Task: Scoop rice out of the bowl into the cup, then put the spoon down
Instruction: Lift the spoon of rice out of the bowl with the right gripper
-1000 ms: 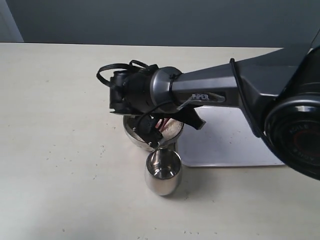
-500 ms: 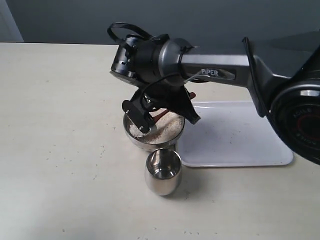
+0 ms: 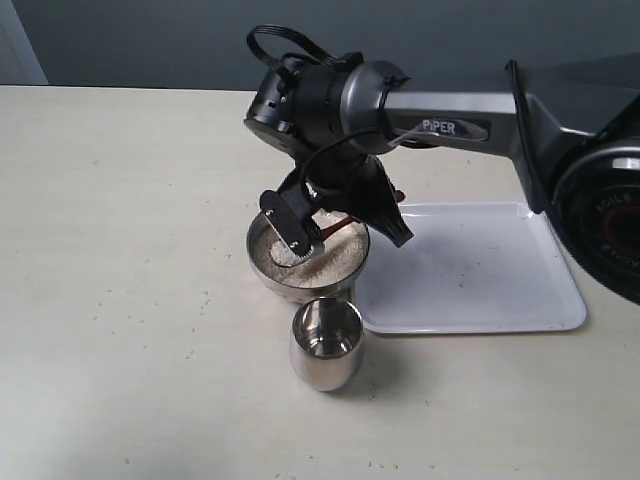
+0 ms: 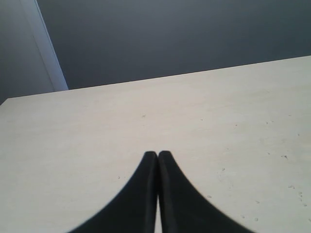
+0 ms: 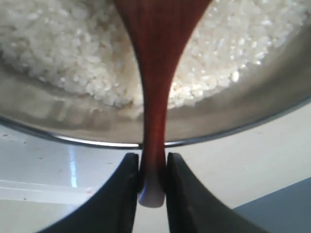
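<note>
The steel bowl (image 3: pixel 262 268) holds pale rice (image 3: pixel 335 262) and stands mid-table, with the small steel cup (image 3: pixel 326 343) just in front of it. My right gripper (image 3: pixel 350 216) hangs over the bowl, shut on the slim handle of the reddish-brown wooden spoon (image 3: pixel 334 228). In the right wrist view the spoon (image 5: pixel 154 73) runs from my right gripper (image 5: pixel 153 167) out over the rice (image 5: pixel 73 58) inside the bowl (image 5: pixel 243 121); its scoop end is cut off by the frame edge. My left gripper (image 4: pixel 158 155) is shut on nothing above bare table.
A white tray (image 3: pixel 470 270) lies flat just right of the bowl, touching or nearly touching it, and shows in the right wrist view as the tray (image 5: pixel 43 170). The beige table (image 3: pixel 120 300) stretches to the left and front. A dark wall stands behind.
The right arm tilted but stayed above the bowl, carrying the spoon. Bowl, cup and tray have not moved.
</note>
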`<state>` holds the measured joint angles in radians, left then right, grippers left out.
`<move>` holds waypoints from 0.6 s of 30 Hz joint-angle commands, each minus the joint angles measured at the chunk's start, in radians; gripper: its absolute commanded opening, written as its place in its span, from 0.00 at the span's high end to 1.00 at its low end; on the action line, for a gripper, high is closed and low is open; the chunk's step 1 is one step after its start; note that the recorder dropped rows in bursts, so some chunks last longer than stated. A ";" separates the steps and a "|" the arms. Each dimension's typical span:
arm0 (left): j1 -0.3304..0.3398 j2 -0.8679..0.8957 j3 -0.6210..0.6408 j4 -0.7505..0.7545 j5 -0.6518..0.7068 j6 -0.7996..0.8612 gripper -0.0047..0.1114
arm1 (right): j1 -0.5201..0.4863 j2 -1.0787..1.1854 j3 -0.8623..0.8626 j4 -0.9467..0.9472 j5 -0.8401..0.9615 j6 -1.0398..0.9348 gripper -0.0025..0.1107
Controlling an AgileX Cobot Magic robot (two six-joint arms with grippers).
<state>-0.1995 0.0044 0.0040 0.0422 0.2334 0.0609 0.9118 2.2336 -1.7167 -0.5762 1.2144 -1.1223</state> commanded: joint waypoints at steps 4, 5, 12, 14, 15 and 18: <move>-0.004 -0.004 -0.004 0.001 -0.001 -0.007 0.96 | -0.027 -0.065 -0.005 0.063 0.007 -0.028 0.98; -0.004 -0.004 -0.004 0.001 -0.001 -0.007 0.96 | -0.027 -0.069 -0.005 0.063 0.007 -0.028 0.98; -0.004 -0.004 -0.004 0.001 -0.001 -0.007 0.96 | -0.027 -0.091 -0.004 0.108 0.007 -0.027 0.98; -0.004 -0.004 -0.004 0.001 -0.001 -0.007 0.96 | -0.027 -0.091 0.001 0.108 0.007 -0.027 0.98; -0.004 -0.004 -0.004 0.001 -0.001 -0.007 0.96 | -0.027 -0.091 0.006 0.108 0.007 -0.027 0.98; -0.004 -0.004 -0.004 0.001 -0.001 -0.007 0.96 | -0.027 -0.091 0.021 0.102 0.007 0.000 0.98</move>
<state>-0.1995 0.0044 0.0040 0.0422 0.2334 0.0609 0.8909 2.1571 -1.7097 -0.4732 1.2144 -1.1409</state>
